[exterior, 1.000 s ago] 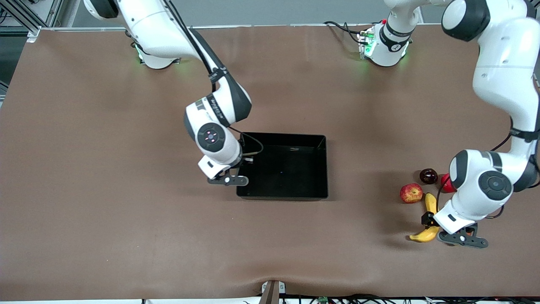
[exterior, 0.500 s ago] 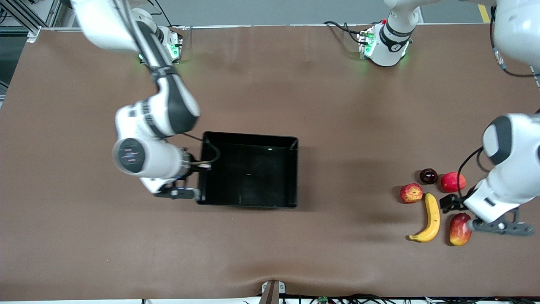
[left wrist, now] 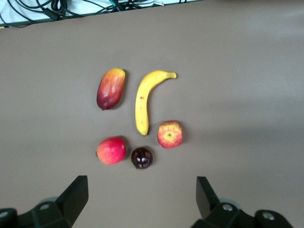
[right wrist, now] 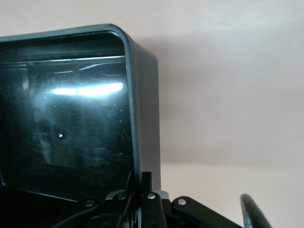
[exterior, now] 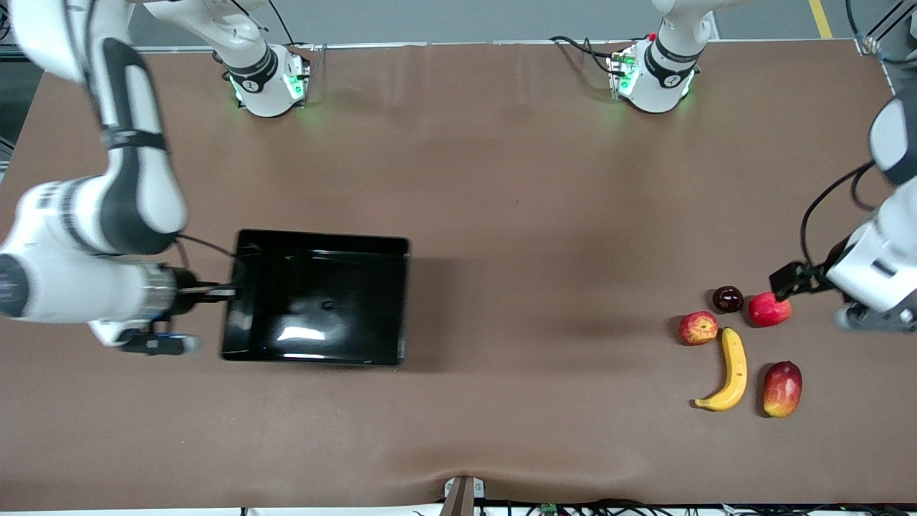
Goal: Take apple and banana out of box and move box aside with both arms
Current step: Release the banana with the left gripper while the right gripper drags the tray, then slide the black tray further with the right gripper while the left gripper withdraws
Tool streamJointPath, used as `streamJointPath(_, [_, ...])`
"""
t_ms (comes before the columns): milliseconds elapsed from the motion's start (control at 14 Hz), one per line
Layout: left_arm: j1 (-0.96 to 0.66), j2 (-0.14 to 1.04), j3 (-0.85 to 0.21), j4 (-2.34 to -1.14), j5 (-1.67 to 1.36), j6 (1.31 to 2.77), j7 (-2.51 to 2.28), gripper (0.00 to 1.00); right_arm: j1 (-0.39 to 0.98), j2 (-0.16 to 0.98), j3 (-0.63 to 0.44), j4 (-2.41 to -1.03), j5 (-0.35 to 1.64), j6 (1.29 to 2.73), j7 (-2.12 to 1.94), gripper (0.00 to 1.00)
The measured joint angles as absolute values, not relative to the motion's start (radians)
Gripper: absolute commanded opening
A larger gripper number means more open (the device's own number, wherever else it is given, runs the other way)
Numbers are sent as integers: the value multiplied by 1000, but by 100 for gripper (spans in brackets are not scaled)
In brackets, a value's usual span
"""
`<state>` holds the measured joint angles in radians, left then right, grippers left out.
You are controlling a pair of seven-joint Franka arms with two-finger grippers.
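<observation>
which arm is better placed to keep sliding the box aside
The right arm. The right gripper is shut on the wall of the box at the right arm's end of the table. The left gripper hangs open over the table by the apple and banana, well apart from the box.

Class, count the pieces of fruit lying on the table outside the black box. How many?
5, clustered at the left arm's end: dark round fruit and red fruit farthest from the camera, apple beside the banana, mango-like fruit nearest. None seems hidden.
</observation>
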<state>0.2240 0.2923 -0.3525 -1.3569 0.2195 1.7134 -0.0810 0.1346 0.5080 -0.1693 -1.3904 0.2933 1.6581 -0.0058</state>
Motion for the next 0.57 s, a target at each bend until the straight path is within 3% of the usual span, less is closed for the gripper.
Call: streamJointPath(571, [210, 124, -326, -1365, 142, 1585, -81, 100, -163, 505, -171, -1523, 293, 1741, -385, 0])
